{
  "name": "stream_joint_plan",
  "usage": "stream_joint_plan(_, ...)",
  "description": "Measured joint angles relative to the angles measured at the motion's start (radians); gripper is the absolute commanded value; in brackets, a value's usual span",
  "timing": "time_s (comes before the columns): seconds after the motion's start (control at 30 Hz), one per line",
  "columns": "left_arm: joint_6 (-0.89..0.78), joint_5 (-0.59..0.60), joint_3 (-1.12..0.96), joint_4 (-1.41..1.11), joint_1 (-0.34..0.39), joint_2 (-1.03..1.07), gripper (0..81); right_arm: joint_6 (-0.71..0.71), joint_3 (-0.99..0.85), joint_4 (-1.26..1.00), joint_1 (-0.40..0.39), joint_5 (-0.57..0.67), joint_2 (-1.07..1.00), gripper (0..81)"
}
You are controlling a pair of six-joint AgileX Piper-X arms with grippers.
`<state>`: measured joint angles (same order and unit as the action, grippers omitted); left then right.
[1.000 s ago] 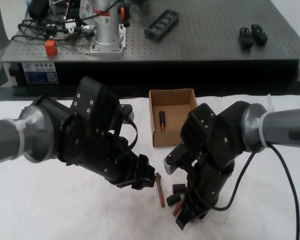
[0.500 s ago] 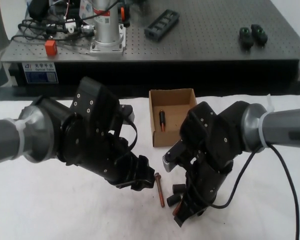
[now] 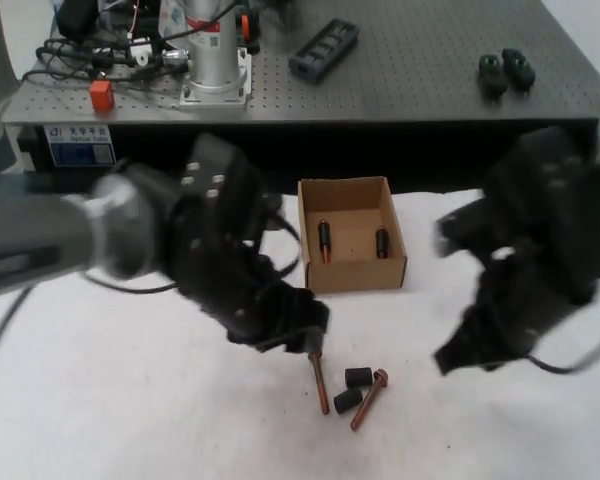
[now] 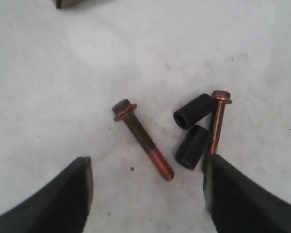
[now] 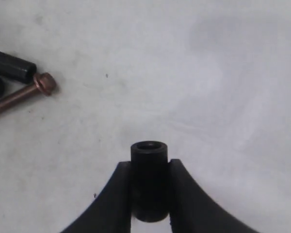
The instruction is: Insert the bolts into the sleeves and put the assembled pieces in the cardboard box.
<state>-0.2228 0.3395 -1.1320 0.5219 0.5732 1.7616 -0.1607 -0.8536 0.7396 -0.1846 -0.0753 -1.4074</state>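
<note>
Right gripper [image 5: 149, 167]: fingers clamped on an upright black sleeve [image 5: 149, 158]. Left gripper [image 4: 148, 194]: fingers spread apart, near a bolt [image 4: 143, 139] lying beside two loose sleeves [image 4: 194, 110] and a second bolt [image 4: 217, 121]. Cardboard box [image 3: 352, 275]: holds two assembled pieces [image 3: 324, 240].

A robotics lab: beyond the bench's far edge stands a grey metal breadboard [image 3: 430, 95] drilled with a regular grid of holes, carrying a bolted-down metal post [image 3: 215, 55], tangled cables [image 3: 80, 50], an orange block [image 3: 101, 95] and a black tray [image 3: 323, 48], while a white cloth [image 3: 100, 430] covers the bench.
</note>
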Motion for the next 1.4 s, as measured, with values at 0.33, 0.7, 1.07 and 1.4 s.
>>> stream_joint_plan(0.33,0.125,-0.088,-0.278,0.179,0.171,0.195,37.1,0.068,0.153,0.021,0.069,0.057,0.264,2.7)
stream_joint_plan(0.7,0.254,-0.122,-0.443,0.283,0.228,0.332,36.7,0.074,0.192,0.05,0.074,0.066,0.344,2.7)
stream_joint_plan(1.07,0.288,-0.136,-0.472,0.32,0.228,0.373,28.7,0.09,0.192,0.058,0.074,0.066,0.349,2.7)
stream_joint_plan(1.4,0.316,-0.136,-0.479,0.315,0.228,0.396,23.3,0.096,0.192,0.058,0.074,0.066,0.349,2.7)
